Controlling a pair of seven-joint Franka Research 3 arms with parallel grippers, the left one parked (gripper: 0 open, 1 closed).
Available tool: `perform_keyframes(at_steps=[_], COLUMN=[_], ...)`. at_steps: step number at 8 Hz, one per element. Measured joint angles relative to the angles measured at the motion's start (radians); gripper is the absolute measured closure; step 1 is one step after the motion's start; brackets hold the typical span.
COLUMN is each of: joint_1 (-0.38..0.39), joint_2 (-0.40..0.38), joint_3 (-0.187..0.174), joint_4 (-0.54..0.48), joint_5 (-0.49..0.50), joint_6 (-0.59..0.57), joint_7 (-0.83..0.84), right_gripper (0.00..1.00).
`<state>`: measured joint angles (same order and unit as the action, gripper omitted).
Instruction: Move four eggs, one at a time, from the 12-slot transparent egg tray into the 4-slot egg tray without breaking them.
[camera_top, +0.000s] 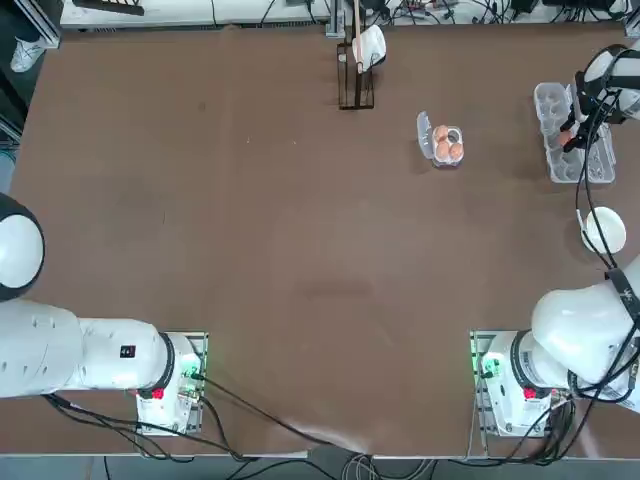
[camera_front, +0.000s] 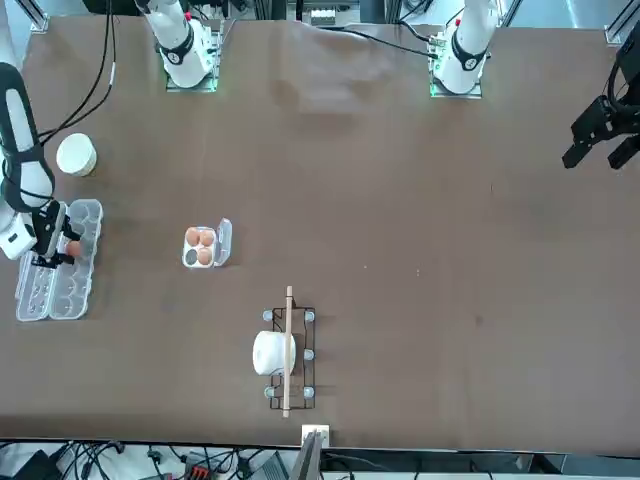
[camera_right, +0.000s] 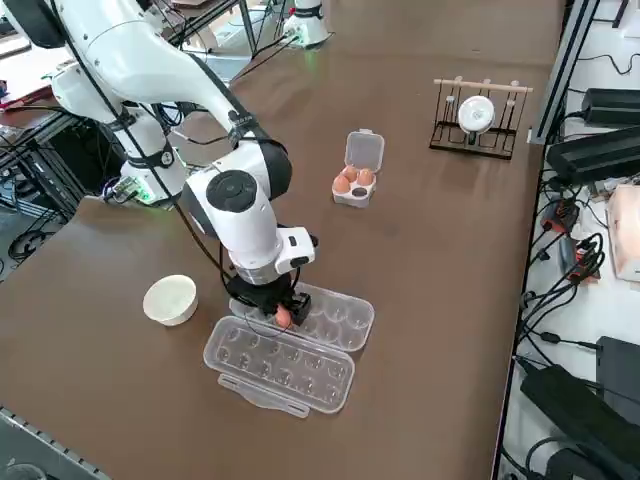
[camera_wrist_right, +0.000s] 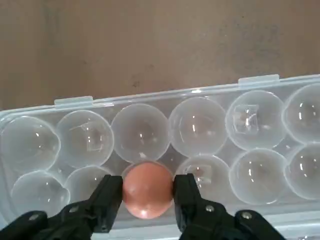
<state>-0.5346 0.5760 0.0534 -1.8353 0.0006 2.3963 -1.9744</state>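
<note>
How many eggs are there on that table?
4: three in the small 4-slot egg tray, one egg in the long 12-slot tray, between the right gripper fingers.

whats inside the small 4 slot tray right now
Three eggs sit in the 4-slot egg tray; the fourth cup looks empty. The last egg is in the 12-slot transparent egg tray, between the right gripper's fingers. The cups' undersides are hidden.

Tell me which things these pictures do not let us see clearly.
- Top view: the right end effector and its egg are mostly covered by the arm's cables.
- Front view: the fourth cup of the 4-slot egg tray is too small to judge.
- Wrist view: the 12-slot transparent egg tray is cut off by the edges, so its other cups are unseen.
</note>
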Motion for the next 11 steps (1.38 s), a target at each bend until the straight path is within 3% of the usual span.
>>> perform_keyframes(at_steps=[11], joint_1=[-0.002], joint_2=[-0.032], joint_3=[0.006], joint_4=[0.011], joint_5=[0.001], joint_6=[-0.021], joint_7=[0.0], right_gripper=[0.42])
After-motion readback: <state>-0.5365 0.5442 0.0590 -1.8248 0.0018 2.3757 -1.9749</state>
